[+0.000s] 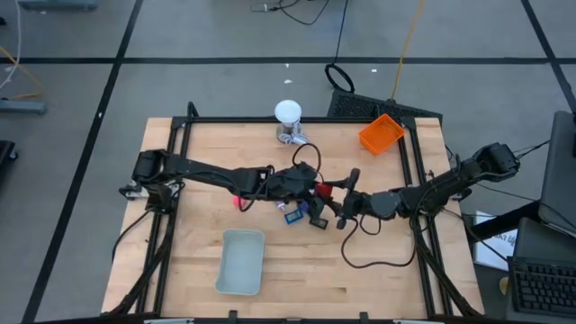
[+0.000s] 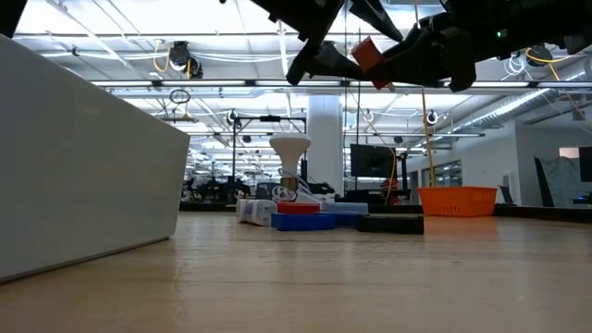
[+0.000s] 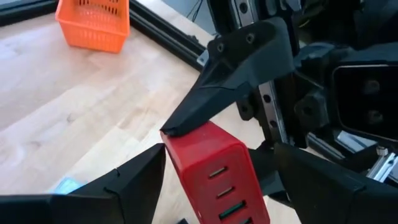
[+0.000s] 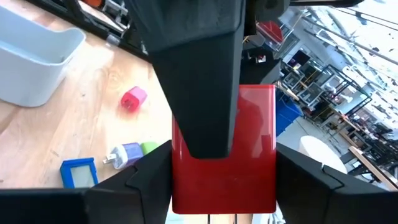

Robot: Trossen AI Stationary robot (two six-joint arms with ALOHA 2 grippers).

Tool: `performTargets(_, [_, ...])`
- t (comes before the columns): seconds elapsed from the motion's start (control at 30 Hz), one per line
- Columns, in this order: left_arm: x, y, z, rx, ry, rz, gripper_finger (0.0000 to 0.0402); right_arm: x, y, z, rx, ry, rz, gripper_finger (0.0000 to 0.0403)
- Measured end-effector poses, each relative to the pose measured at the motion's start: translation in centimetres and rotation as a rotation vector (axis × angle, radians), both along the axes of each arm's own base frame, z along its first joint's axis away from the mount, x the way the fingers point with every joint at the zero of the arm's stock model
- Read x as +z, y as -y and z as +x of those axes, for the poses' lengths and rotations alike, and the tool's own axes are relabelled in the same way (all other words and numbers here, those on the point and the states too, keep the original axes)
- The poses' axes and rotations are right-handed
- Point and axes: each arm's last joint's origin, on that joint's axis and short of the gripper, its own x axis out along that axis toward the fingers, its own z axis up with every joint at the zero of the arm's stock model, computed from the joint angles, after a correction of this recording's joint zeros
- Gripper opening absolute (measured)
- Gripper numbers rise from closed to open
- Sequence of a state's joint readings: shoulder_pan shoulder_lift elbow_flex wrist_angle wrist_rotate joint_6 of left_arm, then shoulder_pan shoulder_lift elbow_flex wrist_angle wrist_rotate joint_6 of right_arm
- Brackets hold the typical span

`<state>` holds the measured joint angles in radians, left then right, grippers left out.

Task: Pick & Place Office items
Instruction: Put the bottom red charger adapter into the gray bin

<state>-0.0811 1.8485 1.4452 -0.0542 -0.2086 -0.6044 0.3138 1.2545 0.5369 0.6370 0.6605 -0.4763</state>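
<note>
A red block [image 1: 326, 189] with slots in one face hangs in the air over the table's middle, between both grippers. My left gripper [image 1: 317, 184] reaches it from the left and my right gripper [image 1: 340, 202] from the right, and only the right one is shut on it; the left is still closing. In the low view the red block [image 2: 366, 54] sits high above the wood. Other office items lie flat on the table. These are a pink-red block [image 4: 134, 98], a light-blue piece with a green bit [image 4: 127, 152], a blue-faced rectangle [image 4: 78, 172] and a dark rectangle [image 2: 388, 222]. My left gripper [image 3: 221, 186] has the red block's slotted end [image 3: 180, 165] between its two fingers [image 3: 137, 180], coming level from the table's left. The block is lifted clear. My right gripper [image 4: 224, 186] pinches the block by its two narrow sides [image 4: 183, 180], with its fingers [image 4: 143, 180] flush against them, coming from the table's right. A finger of the left gripper lies over the block's face there.
An orange bin [image 1: 382, 133] stands at the far right and a pale grey tray [image 1: 241, 261] near the front edge. A white ball-topped object [image 1: 287, 115] stands at the far edge. A black cable [image 1: 378, 256] loops on the table under the right arm.
</note>
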Motion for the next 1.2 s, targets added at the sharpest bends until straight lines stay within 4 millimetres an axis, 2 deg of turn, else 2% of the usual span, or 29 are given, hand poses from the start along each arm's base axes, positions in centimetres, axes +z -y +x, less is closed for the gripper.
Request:
performTargets(0.47, [-0.3,-0.7,-0.1,-0.013,-0.040,-0.003,0.0163,-0.1,0.0,0.0,-0.005,-0.009,-0.011,0.0225])
performTargets(0.63, [-0.4,-1.0,-0.1,-0.017,-0.043,0.020,0.0145,-0.1,0.0,0.0,-0.012,-0.010,-0.016,0.0226])
performTargets(0.8, [-0.3,-1.3,-0.1,-0.045,-0.042,0.044,0.0146,0.0,-0.1,-0.1,-0.032,-0.006,-0.019,0.0230])
performTargets(0.97, [1.6,-1.2,-1.3,-0.057,-0.036,0.117,0.0141,0.5,-0.6,-0.1,-0.025,0.040,0.003,0.0241])
performTargets(1.2, [6.6,0.0,-5.1,0.001,0.019,0.265,0.0118,0.6,-1.3,-0.4,-0.006,0.070,0.017,0.0239])
